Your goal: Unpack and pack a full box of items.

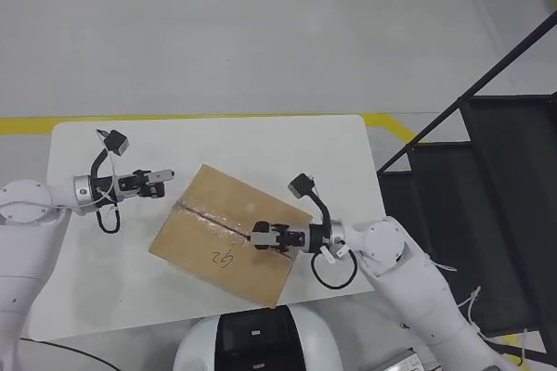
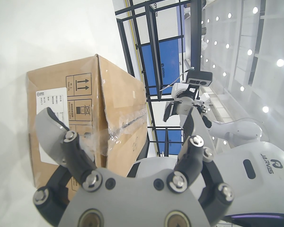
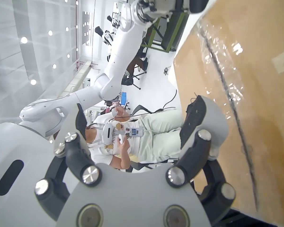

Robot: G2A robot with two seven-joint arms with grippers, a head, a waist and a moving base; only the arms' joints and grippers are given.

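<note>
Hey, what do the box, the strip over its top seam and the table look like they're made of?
Box: brown cardboard with a matte finish, likely corrugated; it has creased edges and printed handling marks. Strip: clear plastic tape, glossy; it wrinkles and glints over the seam. Table: smooth white top with a faint sheen, perhaps laminate, though the look alone cannot settle it.

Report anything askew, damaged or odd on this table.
The cardboard box sits skewed to the table edges. The clear tape over its shut top seam is crinkled and bunched at one end. No tears, crushing or spills are visible.
</note>
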